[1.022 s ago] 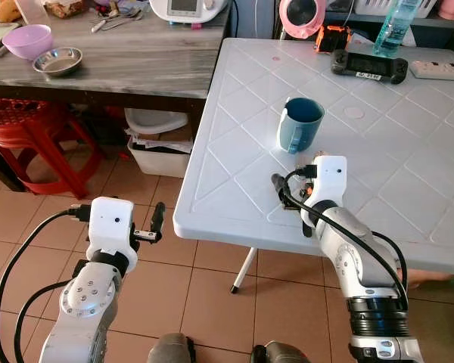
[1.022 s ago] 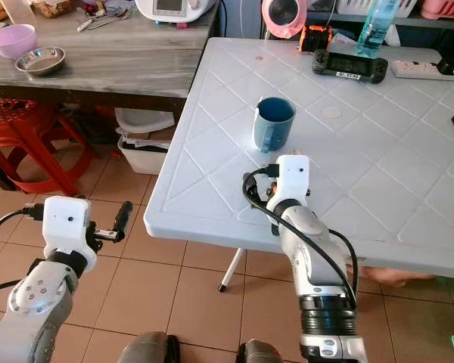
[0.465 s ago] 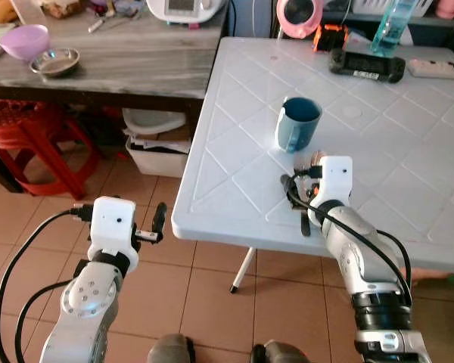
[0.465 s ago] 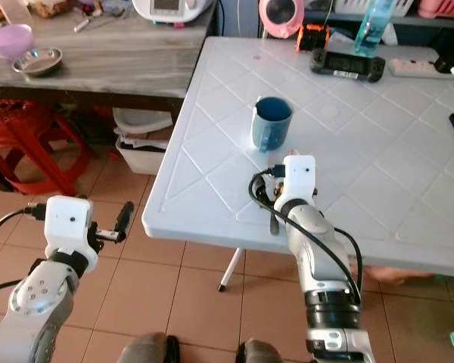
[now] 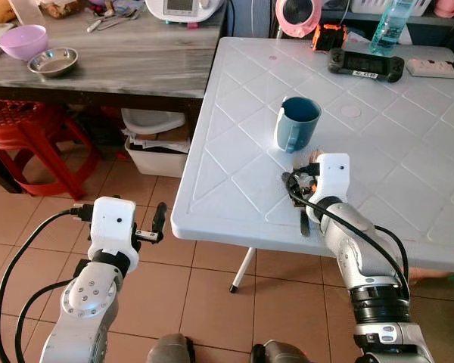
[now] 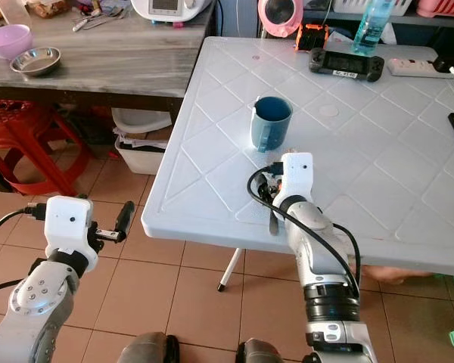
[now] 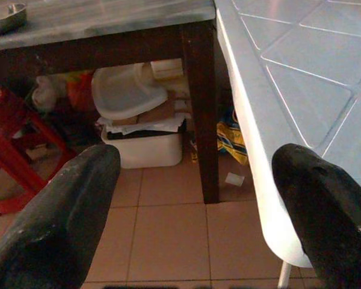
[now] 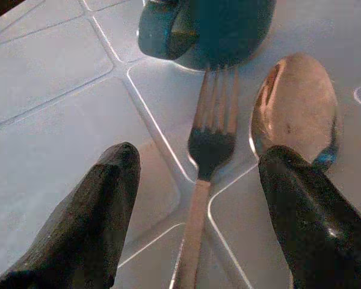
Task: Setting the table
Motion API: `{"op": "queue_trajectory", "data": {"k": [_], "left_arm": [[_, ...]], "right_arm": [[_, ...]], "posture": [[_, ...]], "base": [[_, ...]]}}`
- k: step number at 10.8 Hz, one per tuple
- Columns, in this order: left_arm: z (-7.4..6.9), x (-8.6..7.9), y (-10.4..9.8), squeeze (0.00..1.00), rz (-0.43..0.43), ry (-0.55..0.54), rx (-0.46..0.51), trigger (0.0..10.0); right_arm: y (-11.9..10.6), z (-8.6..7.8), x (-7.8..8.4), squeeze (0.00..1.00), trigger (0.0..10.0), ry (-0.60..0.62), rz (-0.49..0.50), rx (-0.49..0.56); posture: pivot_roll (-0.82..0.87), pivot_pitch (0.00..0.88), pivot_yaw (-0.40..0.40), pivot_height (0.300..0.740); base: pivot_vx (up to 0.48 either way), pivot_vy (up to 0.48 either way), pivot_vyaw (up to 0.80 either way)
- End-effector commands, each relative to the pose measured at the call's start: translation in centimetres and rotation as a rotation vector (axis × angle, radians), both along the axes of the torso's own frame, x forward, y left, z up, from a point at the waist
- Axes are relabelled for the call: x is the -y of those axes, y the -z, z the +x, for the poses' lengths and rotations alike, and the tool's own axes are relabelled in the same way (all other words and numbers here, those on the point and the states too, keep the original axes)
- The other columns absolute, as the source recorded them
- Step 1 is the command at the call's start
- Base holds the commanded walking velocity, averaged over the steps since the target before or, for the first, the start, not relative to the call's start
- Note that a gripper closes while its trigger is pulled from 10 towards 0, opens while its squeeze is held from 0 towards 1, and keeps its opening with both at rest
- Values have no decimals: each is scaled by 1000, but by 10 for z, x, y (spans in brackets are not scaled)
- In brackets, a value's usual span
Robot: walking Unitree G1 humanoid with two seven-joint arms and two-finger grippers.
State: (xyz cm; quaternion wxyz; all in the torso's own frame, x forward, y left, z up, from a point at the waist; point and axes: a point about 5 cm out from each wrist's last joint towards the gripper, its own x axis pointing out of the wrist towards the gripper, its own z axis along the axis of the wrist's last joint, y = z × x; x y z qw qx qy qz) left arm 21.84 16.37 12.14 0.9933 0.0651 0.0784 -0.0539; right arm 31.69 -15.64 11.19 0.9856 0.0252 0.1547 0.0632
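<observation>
Right wrist view looks straight along the right claw (image 8: 195, 198), whose two black fingers stand apart with nothing clamped between them. A silver metal fork (image 8: 206, 174) lies flat on the white plastic table (image 5: 408, 174) in the gap between those fingers, its handle running back toward the wrist and its tines pointing away, toward the base of the blue ceramic mug (image 5: 297, 123). Just beside the fork, ahead of the far finger, lies a shiny metal spoon (image 8: 296, 108), its bowl turned up and its long axis roughly parallel to the fork.

So the cutlery lies directly ahead of and beneath the right claw, long axes in line with the fingers, and the mug stands just beyond the tine tips, handle turned toward the near finger. In the eye views the right claw hovers low over the table near its front edge, just short of the mug.

The left claw (image 5: 156, 224) hangs over the tiled floor, short of the table's edge, fingers apart and holding nothing; it is well away from the cutlery, so the right arm is clearly the nearer one.

My reading is that any regrasp or nudge of the fork would have to close across its narrow handle.
</observation>
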Motion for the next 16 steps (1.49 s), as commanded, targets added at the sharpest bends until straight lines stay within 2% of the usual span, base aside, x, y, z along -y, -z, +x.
{"op": "queue_trajectory", "data": {"k": [1,4,7,8,10,11,13,16], "left_arm": [[-1,0,1,0,5,8,-5,10000],[-1,2,2,0,-12,11,-6,10000],[-1,3,3,0,-18,20,-15,10000],[-1,3,3,0,-19,23,-17,10000],[-1,4,3,0,-21,25,-17,10000],[-1,9,4,0,-43,84,-35,10000],[-4,27,5,0,-90,326,-72,10000],[-7,36,6,0,-127,421,-79,10000]], "right_arm": [[-9,2,-6,0,10000,-22,13,26],[-1,3,-13,0,10000,-52,11,-6],[17,-6,-17,0,10000,-82,25,-74],[21,-7,-17,0,0,-77,31,-90],[26,-10,-17,0,0,-59,42,-124],[38,-17,-13,0,0,-50,24,-197],[46,-20,-6,0,0,-35,12,-247],[49,-19,7,0,0,0,-31,-262]], "posture": [[104,88,16,740],[106,90,12,740],[103,91,14,740],[104,91,15,740],[103,89,12,740],[102,81,7,740],[98,64,1,740],[91,32,-6,740]], "base": [[0,0,0],[0,0,0],[0,0,0],[0,0,0],[0,0,0],[0,0,0],[0,0,0],[0,0,0]]}}
